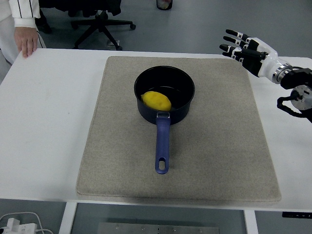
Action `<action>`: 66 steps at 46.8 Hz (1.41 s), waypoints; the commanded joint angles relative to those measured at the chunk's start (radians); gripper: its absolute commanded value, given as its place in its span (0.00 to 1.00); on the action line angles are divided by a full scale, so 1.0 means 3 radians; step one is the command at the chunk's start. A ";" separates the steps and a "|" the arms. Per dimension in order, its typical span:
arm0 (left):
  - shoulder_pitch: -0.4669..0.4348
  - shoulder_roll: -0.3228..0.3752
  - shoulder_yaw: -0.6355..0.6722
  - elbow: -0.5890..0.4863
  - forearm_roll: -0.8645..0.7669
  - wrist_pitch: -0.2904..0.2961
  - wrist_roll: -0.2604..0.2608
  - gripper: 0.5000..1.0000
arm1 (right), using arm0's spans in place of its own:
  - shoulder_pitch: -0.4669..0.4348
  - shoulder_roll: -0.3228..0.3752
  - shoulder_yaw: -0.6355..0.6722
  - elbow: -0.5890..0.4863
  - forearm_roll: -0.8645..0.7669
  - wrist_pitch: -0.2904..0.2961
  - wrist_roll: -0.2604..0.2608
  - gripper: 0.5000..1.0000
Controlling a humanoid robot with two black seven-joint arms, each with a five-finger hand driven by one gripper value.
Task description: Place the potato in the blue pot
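One yellow potato (156, 100) lies inside one blue pot (165, 95), on one grey mat (214, 146) covering the white counter (48, 122). One right hand (245, 46) hovers above the mat's far right corner, fingers spread, holding nothing. One person's hand (27, 46) rests on the counter's far left corner.

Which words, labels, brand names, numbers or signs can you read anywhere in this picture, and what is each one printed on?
None can be read.
Blue pot and its handle: no visible print.
Potato, grey mat, white table: unmarked.
Right hand: no legible marking.
Person's striped sleeve: stripes only, no lettering.
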 commanded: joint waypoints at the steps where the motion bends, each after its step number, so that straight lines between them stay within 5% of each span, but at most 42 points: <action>1: 0.0000 0.0000 0.0000 0.0000 0.0000 -0.0004 0.0000 0.99 | -0.0002 -0.0005 -0.0006 0.0000 0.0135 -0.0005 -0.0078 0.80; 66: 0.0000 0.0000 0.0000 0.0000 0.0000 0.0001 0.0000 0.99 | -0.0196 0.0010 0.0337 -0.0215 0.0171 -0.0035 -0.0084 0.86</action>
